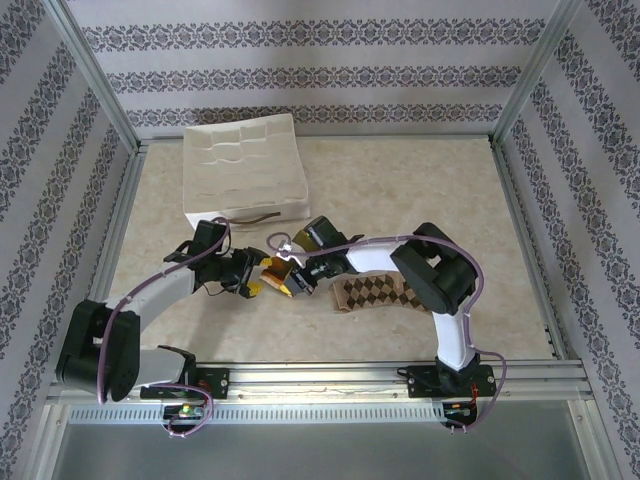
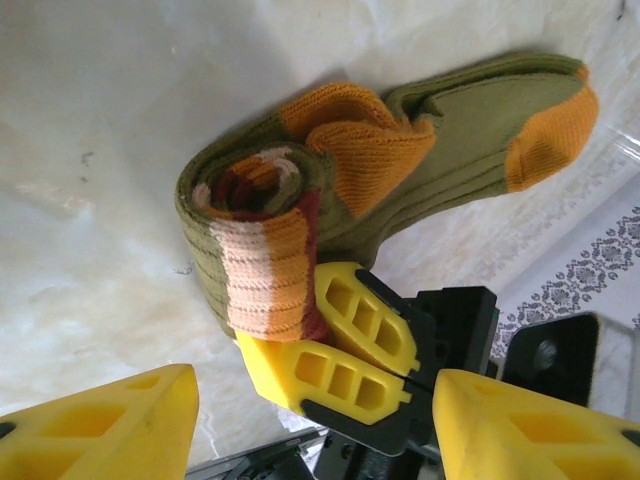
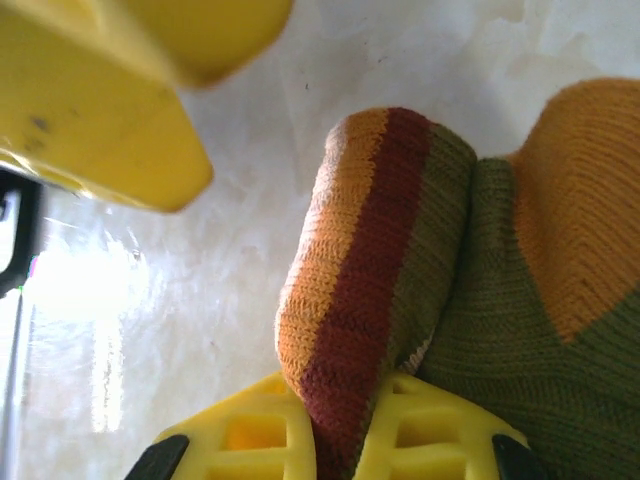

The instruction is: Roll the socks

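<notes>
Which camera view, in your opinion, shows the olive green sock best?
The left wrist view: it shows the olive green sock nearly whole, from rolled cuff to orange toe. The right wrist view gives a close-up of its striped cuff pinched in the right gripper. In the top view it is mostly covered.

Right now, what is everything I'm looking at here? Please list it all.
green sock: one, olive with orange toe and heel, on the table, striped cuff end rolled up
argyle sock: one, brown and beige, flat on the table, right of the green sock
divider box: one, white, far left part of the table
table: one, pale marbled beige
left hand: one, yellow fingers, open beside the roll
right hand: one, yellow fingers, shut on the rolled cuff
</notes>
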Action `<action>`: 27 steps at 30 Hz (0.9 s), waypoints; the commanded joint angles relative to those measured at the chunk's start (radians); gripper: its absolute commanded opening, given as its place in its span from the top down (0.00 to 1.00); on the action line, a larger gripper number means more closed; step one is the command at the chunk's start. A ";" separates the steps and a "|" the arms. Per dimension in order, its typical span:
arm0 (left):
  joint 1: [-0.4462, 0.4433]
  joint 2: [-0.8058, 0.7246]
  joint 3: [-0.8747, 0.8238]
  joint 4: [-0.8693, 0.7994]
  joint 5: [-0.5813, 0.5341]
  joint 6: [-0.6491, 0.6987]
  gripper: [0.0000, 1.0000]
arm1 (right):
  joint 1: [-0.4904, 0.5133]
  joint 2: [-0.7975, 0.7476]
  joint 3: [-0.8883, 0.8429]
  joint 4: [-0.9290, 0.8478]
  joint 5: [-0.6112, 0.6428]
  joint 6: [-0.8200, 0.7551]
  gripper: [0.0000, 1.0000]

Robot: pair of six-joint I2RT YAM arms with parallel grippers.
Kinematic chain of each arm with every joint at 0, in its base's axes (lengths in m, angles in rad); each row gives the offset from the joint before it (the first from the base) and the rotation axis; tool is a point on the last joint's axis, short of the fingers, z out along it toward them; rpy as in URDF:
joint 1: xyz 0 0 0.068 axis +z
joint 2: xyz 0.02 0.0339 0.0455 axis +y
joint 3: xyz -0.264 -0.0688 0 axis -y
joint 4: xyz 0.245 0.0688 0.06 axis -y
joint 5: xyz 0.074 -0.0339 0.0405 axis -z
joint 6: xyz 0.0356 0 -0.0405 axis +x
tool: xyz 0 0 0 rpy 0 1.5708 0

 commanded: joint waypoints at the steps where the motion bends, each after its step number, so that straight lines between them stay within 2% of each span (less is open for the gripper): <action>1: -0.026 0.040 -0.026 0.083 0.003 -0.030 0.38 | -0.029 0.085 -0.022 -0.129 -0.063 0.081 1.00; 7: -0.047 0.129 -0.016 0.149 -0.013 -0.038 0.39 | -0.061 0.117 -0.003 -0.139 -0.131 0.120 1.00; 16: -0.086 0.258 -0.006 0.185 -0.042 -0.023 0.52 | -0.071 0.168 0.056 -0.169 -0.189 0.171 1.00; 18: -0.090 0.260 -0.012 0.150 -0.052 -0.022 0.69 | -0.070 0.163 0.061 -0.177 -0.180 0.164 1.00; 20: -0.091 0.244 -0.017 0.086 -0.071 -0.012 0.94 | -0.064 0.138 0.058 -0.195 -0.148 0.129 1.00; 21: -0.091 0.234 -0.014 0.048 -0.077 -0.004 1.00 | -0.058 0.117 0.051 -0.196 -0.125 0.111 0.96; 24: -0.091 0.196 0.000 -0.076 -0.090 0.022 1.00 | -0.043 0.037 0.015 -0.181 -0.045 0.065 0.69; 27: -0.092 0.165 0.016 -0.180 -0.114 0.033 1.00 | -0.033 -0.078 -0.053 -0.110 0.019 0.058 0.55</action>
